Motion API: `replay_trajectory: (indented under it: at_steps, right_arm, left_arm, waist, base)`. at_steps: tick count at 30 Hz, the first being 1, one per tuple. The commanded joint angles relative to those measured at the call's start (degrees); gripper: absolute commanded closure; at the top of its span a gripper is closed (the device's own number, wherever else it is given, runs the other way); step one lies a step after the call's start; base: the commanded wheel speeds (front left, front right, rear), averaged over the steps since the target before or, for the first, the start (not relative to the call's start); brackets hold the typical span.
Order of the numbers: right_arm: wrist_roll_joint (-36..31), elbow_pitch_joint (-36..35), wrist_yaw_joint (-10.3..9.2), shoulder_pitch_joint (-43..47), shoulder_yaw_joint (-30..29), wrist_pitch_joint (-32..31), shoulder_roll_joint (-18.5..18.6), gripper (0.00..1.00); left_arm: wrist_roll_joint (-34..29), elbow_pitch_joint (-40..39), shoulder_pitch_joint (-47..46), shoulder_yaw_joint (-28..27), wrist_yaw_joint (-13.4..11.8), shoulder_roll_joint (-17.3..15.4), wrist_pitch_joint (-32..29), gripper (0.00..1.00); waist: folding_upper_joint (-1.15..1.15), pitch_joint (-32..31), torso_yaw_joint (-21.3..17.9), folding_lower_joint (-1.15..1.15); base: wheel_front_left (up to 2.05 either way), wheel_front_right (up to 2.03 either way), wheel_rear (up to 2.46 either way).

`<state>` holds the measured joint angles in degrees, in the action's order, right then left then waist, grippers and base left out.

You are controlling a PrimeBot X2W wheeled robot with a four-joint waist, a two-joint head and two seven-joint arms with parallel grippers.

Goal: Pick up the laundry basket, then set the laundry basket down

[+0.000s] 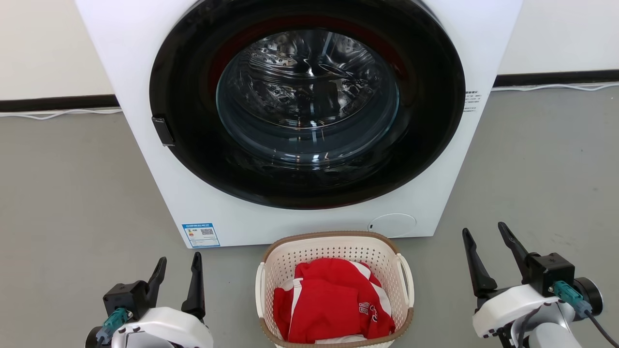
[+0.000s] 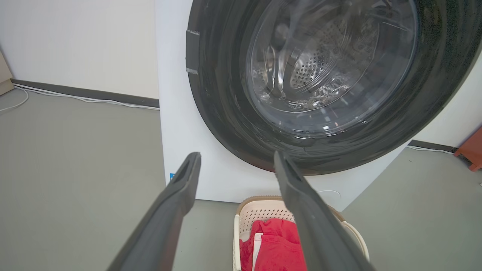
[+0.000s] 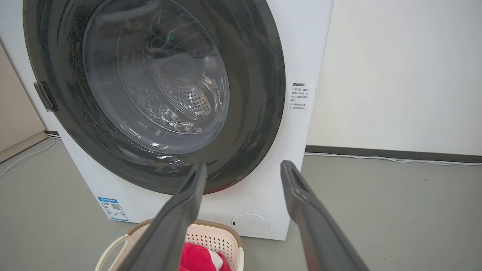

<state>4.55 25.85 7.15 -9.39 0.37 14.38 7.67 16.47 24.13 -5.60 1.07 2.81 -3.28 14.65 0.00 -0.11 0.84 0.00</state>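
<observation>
The laundry basket (image 1: 333, 249) is small and cream-white with perforated walls, a brown rim and white loop handles. It stands on the floor just in front of the washing machine, with red and white clothing (image 1: 331, 302) inside. My left gripper (image 1: 179, 261) is open, to the basket's left and apart from it. My right gripper (image 1: 485, 232) is open, off to the basket's right, also apart. In the left wrist view the basket (image 2: 260, 210) lies below the open gripper (image 2: 237, 158). In the right wrist view the basket (image 3: 211, 235) sits low, under the open gripper (image 3: 244, 167).
A white front-loading washing machine (image 1: 449, 159) with a shut round dark door (image 1: 307, 96) rises right behind the basket. Grey floor (image 1: 72, 193) spreads to both sides. White cables (image 1: 556, 87) run along the dark baseboard. A reddish-brown object (image 2: 470, 150) stands at the far right.
</observation>
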Motion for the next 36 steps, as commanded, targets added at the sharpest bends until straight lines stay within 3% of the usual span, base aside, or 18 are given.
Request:
replay_trajectory:
  at_steps: [1, 7, 8, 15, 19, 24, 36]
  right_arm:
    - [-0.47, -1.76, 0.34, -0.21, 1.10, 0.62, 0.10, 0.00]
    - [-0.64, -1.84, 0.34, -0.14, 1.24, 0.62, -0.05, 0.00]
    - [-0.09, -0.16, 0.00, 0.02, 0.00, 0.00, -0.34, 1.00]
    - [1.61, 2.79, -0.06, 2.07, -0.29, -0.87, -1.60, 1.00]
    - [4.45, 2.28, -0.04, 2.13, -0.56, -1.60, -1.71, 1.00]
    - [8.70, 1.46, -0.03, 2.31, -0.73, -2.44, -1.86, 1.00]
    - [17.14, -0.04, 0.01, 2.46, -1.29, -4.31, -2.18, 1.00]
  left_arm:
    - [-0.60, -1.62, -1.10, -1.89, 0.16, -0.36, 0.35, 0.00]
    - [-0.23, -1.08, -0.91, -1.70, 0.57, -0.15, 0.35, 0.00]
    - [0.11, 0.25, 0.10, -0.05, 0.45, 0.22, 0.00, 1.00]
    - [1.59, 3.42, 2.07, -0.37, 0.54, 1.06, -0.62, 1.00]
    - [4.03, 2.94, 2.02, -0.65, 0.68, 1.04, -1.35, 1.00]
    - [7.68, 2.21, 1.98, -0.90, 0.88, 1.01, -2.25, 1.00]
    - [14.95, 0.85, 1.74, -1.55, 1.29, 0.94, -4.20, 1.00]
  waist:
    - [0.00, -0.14, 0.07, 0.00]
    - [0.00, -0.27, 0.16, 0.00]
    - [0.00, -0.27, 0.17, 0.00]
    - [0.00, -0.28, 0.16, 0.01]
    - [0.00, -0.38, 0.12, 0.13]
    - [0.00, -0.24, 0.07, 0.01]
    - [0.00, -0.17, -0.02, 0.00]
  base:
    - [0.00, 0.00, 0.00]
    - [0.00, 0.00, 0.00]
    - [0.00, 0.00, 0.00]
    - [0.00, 0.00, 0.00]
    - [0.00, 0.00, 0.00]
    - [0.00, 0.00, 0.00]
    - [0.00, 0.00, 0.00]
